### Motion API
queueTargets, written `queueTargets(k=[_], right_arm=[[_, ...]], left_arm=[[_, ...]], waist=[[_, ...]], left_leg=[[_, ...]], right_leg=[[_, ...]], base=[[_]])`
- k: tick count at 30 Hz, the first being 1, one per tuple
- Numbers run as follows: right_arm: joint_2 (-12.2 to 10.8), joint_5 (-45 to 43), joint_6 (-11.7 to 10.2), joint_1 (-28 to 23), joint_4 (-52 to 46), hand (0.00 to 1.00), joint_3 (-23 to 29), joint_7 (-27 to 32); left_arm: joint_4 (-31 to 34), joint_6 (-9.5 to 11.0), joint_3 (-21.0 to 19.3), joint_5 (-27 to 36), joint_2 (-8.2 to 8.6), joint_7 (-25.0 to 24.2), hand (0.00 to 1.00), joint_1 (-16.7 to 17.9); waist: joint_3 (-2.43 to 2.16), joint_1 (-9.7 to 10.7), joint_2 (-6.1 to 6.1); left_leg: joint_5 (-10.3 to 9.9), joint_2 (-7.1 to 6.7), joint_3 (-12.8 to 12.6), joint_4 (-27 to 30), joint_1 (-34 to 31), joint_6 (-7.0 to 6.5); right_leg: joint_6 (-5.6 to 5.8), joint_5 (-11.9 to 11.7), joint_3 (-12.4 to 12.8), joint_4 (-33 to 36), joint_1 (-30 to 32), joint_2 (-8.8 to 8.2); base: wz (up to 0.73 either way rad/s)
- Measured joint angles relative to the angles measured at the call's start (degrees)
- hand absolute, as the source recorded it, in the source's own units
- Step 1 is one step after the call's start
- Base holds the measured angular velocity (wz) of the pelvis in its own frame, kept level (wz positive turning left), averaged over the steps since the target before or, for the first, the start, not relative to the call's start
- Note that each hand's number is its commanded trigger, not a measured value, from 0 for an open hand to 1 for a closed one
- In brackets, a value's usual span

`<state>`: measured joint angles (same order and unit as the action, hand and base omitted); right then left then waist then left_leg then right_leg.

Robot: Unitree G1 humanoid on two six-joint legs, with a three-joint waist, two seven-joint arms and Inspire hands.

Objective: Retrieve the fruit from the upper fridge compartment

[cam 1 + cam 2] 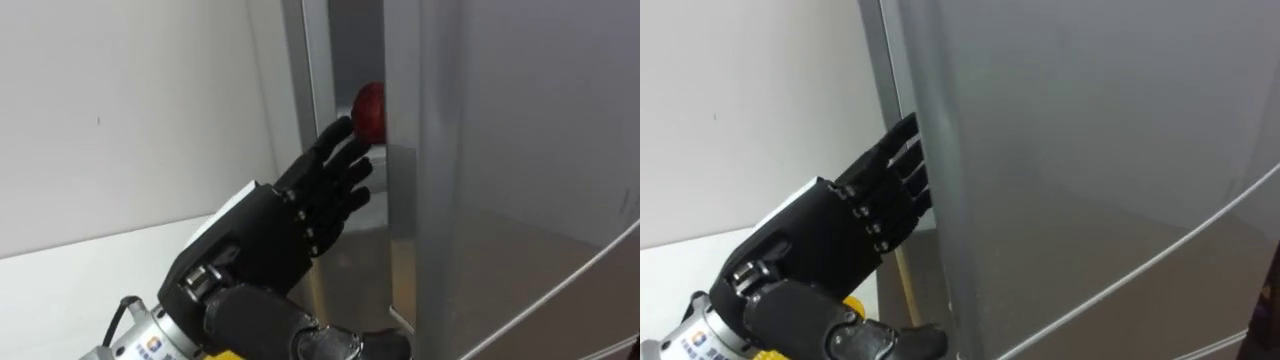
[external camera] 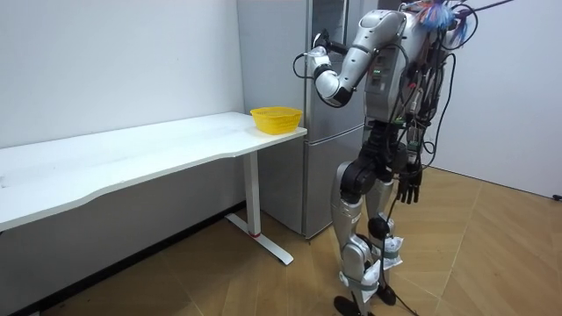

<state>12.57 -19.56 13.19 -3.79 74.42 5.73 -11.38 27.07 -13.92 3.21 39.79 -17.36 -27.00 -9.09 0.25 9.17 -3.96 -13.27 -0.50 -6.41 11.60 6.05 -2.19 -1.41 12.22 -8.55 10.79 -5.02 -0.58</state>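
Left robot hand [image 1: 300, 215], fingers spread, reaches into the narrow gap beside the fridge door [image 1: 500, 150], red apple [image 1: 371, 108] at 1 o'clock (right robot hand [image 2: 410, 186] hangs loose-fingered).

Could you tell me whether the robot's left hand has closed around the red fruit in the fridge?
No, the left hand has its fingers stretched straight toward the red fruit, not curled around it.
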Motion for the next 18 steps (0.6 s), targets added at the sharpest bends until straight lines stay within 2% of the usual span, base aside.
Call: queueTargets(k=[10, 18], right_arm=[[0.03, 0.05, -0.05, 0.24, 1.09, 0.0, 0.02, -0.07], [0.77, 3.08, -0.75, 0.9, 1.09, 0.0, 0.01, -0.11]], left_arm=[[0.18, 0.0, 0.32, 0.02, -0.08, -1.95, 0.0, 0.0], [0.8, 0.04, 2.34, 1.2, -0.1, -2.29, 0.0, -0.01]], waist=[[0.11, -0.05, 0.04], [-0.05, 0.16, -0.18]], left_leg=[[0.0, 0.13, -1.01, -0.14, 0.14, 0.0], [0.0, 0.15, -1.95, -0.3, 0.48, 0.0]], right_leg=[[-0.14, -0.15, 0.66, -0.12, 0.16, 0.1], [-0.17, -0.18, 1.64, -0.29, 0.16, 0.16]], base=[[-0.06], [-0.07]])
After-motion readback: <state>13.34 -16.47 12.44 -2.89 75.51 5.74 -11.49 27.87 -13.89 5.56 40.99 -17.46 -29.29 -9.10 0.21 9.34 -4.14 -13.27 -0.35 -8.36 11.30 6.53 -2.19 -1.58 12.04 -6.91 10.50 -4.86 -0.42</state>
